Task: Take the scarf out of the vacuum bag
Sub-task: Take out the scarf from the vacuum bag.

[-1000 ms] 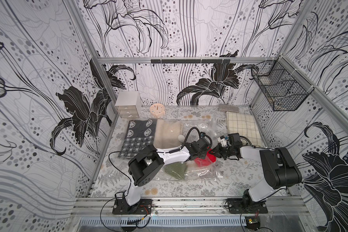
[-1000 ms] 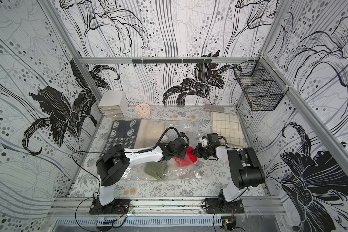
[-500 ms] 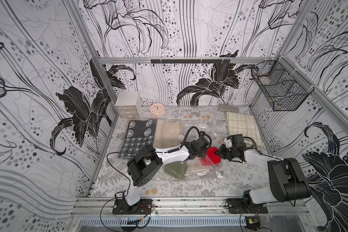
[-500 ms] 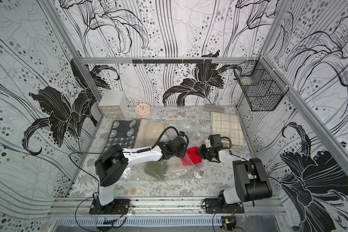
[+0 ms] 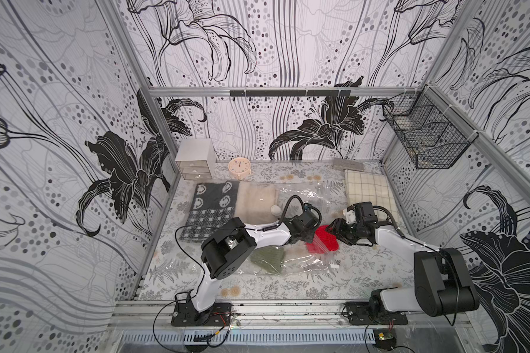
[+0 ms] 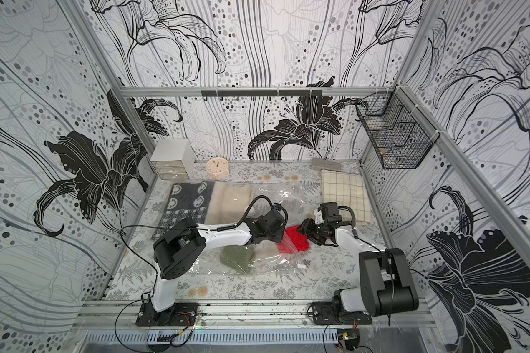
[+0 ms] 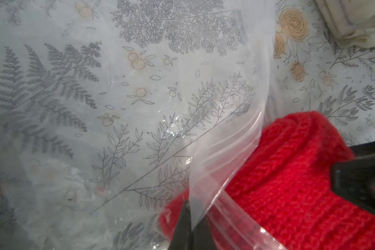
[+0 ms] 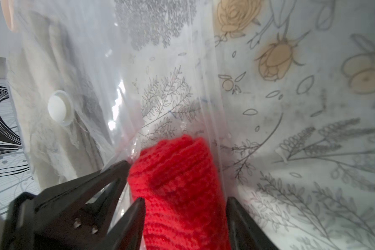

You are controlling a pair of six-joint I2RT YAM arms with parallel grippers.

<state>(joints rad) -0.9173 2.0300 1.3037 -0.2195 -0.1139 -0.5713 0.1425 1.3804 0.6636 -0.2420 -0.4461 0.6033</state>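
Note:
The vacuum bag (image 5: 306,195) lies clear and crinkly across the table, its white valve disc (image 8: 60,107) towards the left side. A red knitted scarf (image 5: 326,243) (image 6: 294,241) sticks part way out of the bag's ribbed zip mouth (image 7: 225,138). My left gripper (image 7: 188,205) (image 5: 309,239) is shut on the bag's mouth edge beside the scarf (image 7: 290,173). From the right, my right gripper (image 8: 186,200) (image 5: 334,230) stands open, one finger on each side of the scarf's end (image 8: 178,168).
A green knitted piece (image 5: 268,258) lies inside the bag near the front, and the white zip slider (image 5: 334,266) beside it. Dark patterned (image 5: 214,204) and cream (image 5: 257,201) textiles lie at the left. Checked cloth (image 5: 369,189), drawers (image 5: 195,159), clock (image 5: 240,167) and wire basket (image 5: 426,140) line the back and right.
The right gripper drew the red scarf a little to the right, out of the bag's mouth, then opened its jaws. The left gripper has kept its hold on the bag's edge.

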